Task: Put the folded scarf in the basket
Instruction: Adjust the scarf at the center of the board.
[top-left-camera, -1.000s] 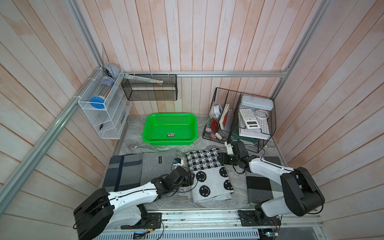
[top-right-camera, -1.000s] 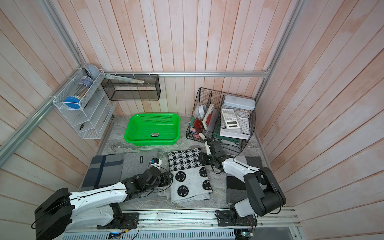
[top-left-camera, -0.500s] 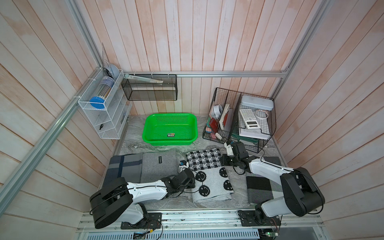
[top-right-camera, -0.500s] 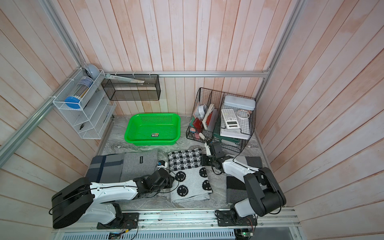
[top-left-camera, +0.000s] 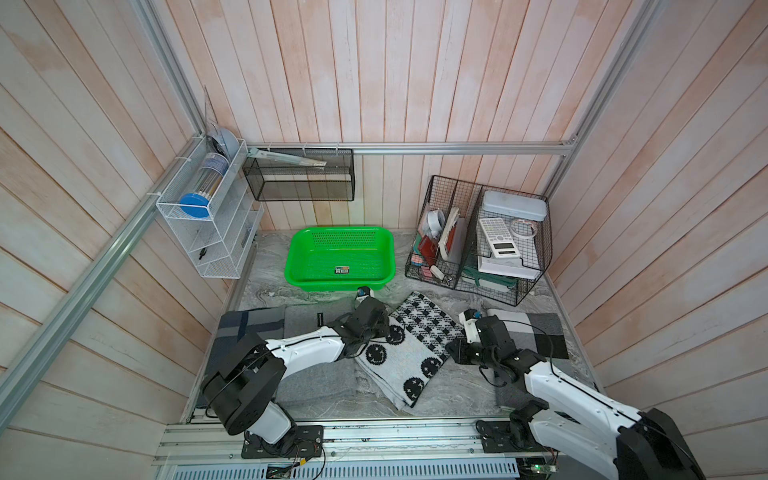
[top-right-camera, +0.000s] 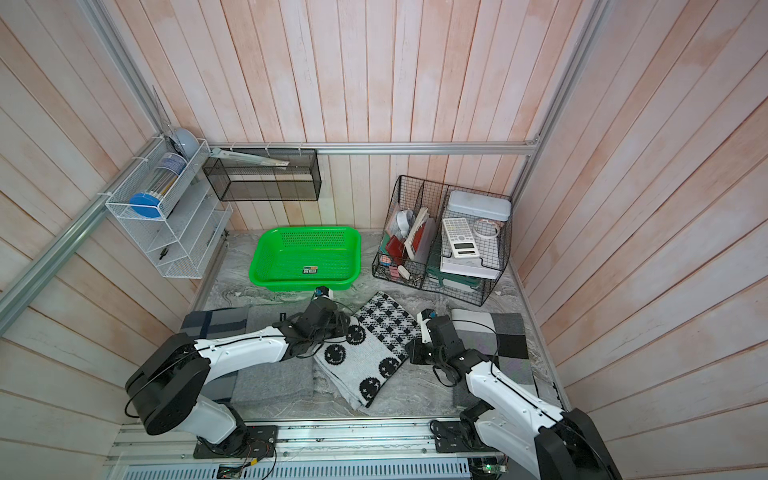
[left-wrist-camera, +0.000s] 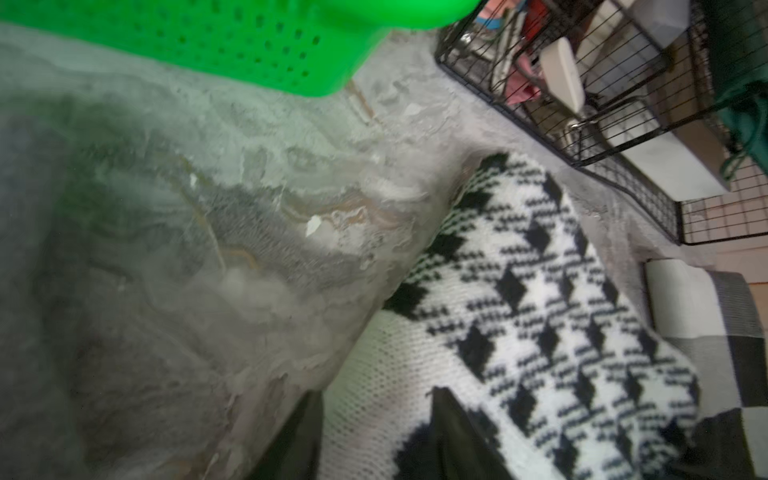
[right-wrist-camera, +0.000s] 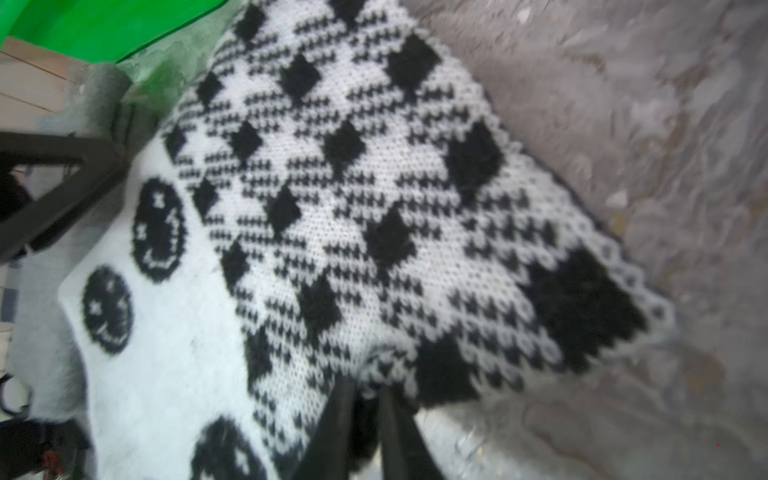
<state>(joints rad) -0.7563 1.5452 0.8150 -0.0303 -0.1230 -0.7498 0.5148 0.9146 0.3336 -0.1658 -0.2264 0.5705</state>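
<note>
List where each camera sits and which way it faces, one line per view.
Both top views: high above the robot's bases, looking down at table, basket and scarf; left arm and right arm show.
Left wrist: low on the left arm, facing basket wall and wire organiser; left pincer is open over the scarf's edge.
Right wrist: low beside the scarf, facing toward the basket; right pincer pinches the scarf's edge.
Shared: both wrist views show scarf and basket.
</note>
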